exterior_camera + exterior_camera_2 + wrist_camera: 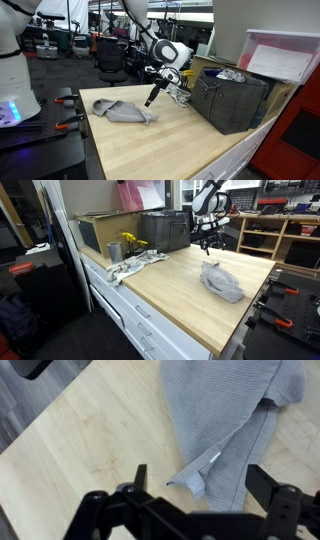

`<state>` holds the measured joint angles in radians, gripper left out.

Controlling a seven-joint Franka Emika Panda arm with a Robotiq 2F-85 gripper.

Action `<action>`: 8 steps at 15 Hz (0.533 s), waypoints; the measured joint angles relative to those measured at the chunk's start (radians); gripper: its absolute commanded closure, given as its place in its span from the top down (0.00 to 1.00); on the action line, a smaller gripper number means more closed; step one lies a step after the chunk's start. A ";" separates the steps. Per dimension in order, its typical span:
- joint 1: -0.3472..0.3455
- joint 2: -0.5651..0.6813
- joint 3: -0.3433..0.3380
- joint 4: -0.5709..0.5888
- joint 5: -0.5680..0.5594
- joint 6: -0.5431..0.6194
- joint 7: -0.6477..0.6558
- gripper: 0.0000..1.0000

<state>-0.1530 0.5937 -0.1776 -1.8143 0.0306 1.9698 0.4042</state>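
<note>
A grey cloth (pixel 125 112) lies crumpled on the wooden bench (pixel 170 145), near the end farthest from the crate. It is soft and slumps flat under its own weight, with folds bunched along one side. In the wrist view one narrow corner of the cloth (pixel 235 420) trails out toward the camera, ending in a small hem tag.

The gripper (pixel 150 100) hangs well above the bench at that trailing edge, pointing down. Its jaws are spread wide and hold nothing. In the wrist view the gripper (pixel 198 485) has a finger on each side of the cloth's corner, and both look clear of the fabric. It seems lined up with the corner because a thin, loose end fits between the fingers.

Farther along the bench a dark crate (pixel 230 100) stands against the wall. In an exterior view a metal cup (pixel 114 251), something yellow (pixel 133 243) and a pale rag (pixel 125 268) sit beside it, well apart from the cloth.
</note>
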 measured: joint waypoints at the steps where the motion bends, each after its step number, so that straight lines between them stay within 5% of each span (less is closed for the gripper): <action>1: -0.013 0.041 -0.001 0.039 0.034 -0.010 0.006 1.00; 4: -0.046 0.150 -0.005 0.147 0.109 -0.042 0.036 0.93; 5: -0.054 0.181 -0.010 0.178 0.119 -0.049 0.047 0.74; 8: -0.070 0.242 -0.036 0.243 0.134 -0.066 0.077 0.51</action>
<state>-0.2234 0.8359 -0.2132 -1.5716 0.1649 1.9040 0.4808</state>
